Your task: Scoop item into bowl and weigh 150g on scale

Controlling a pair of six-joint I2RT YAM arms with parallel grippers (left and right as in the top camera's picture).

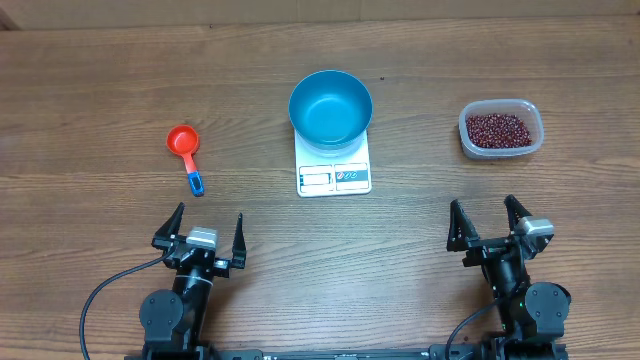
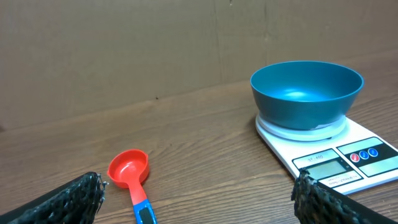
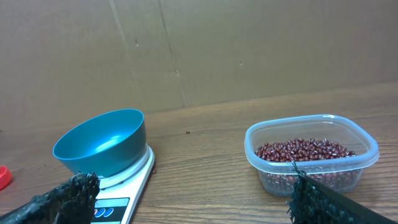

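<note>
The blue bowl [image 1: 331, 107] [image 2: 306, 92] [image 3: 101, 142] stands empty on the white scale [image 1: 335, 174] [image 2: 345, 158] [image 3: 118, 202] at the table's middle. Dark red-brown beans [image 1: 497, 129] [image 3: 303, 151] fill a clear plastic tub [image 1: 501, 129] [image 3: 311, 151] at the right. A red scoop [image 1: 186, 150] [image 2: 132, 174] with a blue handle end lies on the table at the left. My left gripper [image 1: 209, 234] [image 2: 199, 194] sits open near the front edge, below the scoop. My right gripper [image 1: 487, 223] [image 3: 193, 196] is open too, in front of the tub. Neither holds anything.
The wooden table [image 1: 420, 220] runs bare between the scale and each gripper. A brown cardboard wall [image 2: 124, 43] [image 3: 249, 43] closes off the far side.
</note>
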